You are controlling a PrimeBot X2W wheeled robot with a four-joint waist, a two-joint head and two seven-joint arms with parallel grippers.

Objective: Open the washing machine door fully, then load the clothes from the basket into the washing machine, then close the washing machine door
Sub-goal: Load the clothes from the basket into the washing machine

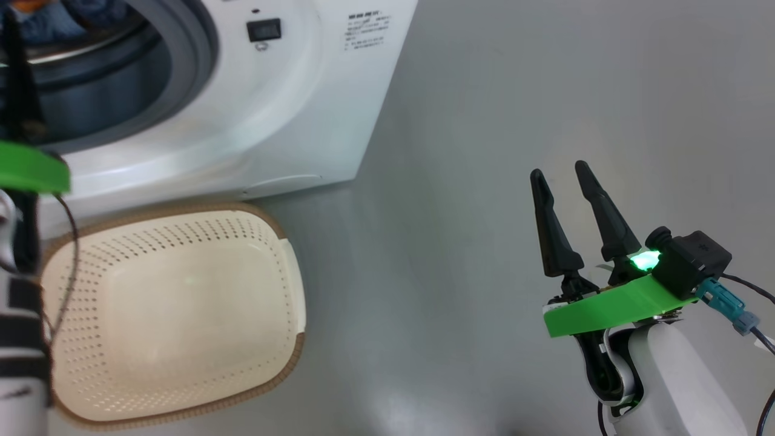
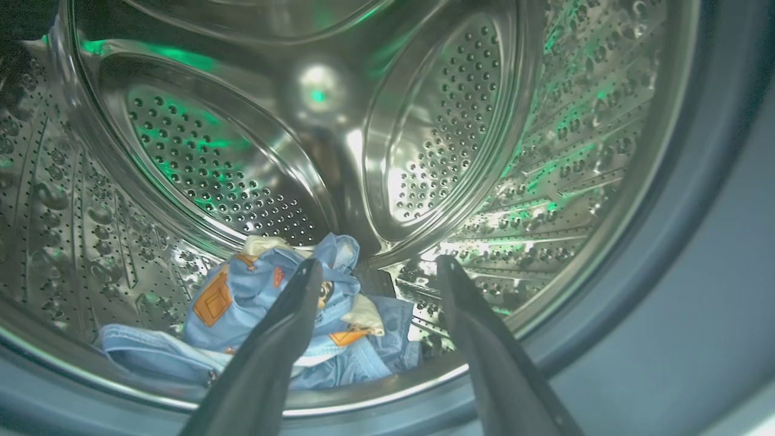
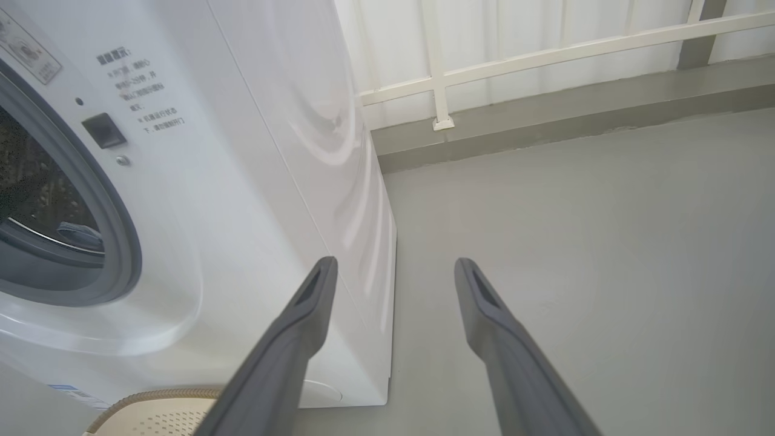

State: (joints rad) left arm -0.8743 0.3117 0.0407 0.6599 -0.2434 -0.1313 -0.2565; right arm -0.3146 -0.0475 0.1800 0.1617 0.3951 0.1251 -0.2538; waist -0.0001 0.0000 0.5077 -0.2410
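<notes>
The clothes point(image 2: 266, 303), blue fabric with orange and cream patches, lie in a heap at the bottom of the steel drum point(image 2: 436, 121). My left gripper point(image 2: 378, 266) hangs open just inside the drum mouth, above the heap, with nothing between its fingers. In the head view its green wrist ring point(image 1: 30, 169) sits at the opening of the white washing machine point(image 1: 290, 109). The cream basket point(image 1: 266, 221) stands on the floor in front of the machine with nothing in it. My right gripper point(image 1: 559, 171) is open and empty, over bare floor to the machine's right. The washing machine door is out of view.
The grey-blue gasket point(image 1: 181, 79) rings the drum opening. Grey floor point(image 1: 484, 121) stretches to the right of the machine. In the right wrist view a low grey kerb and white railing point(image 3: 545, 57) run behind the machine, and the basket rim point(image 3: 157, 396) shows at the bottom left.
</notes>
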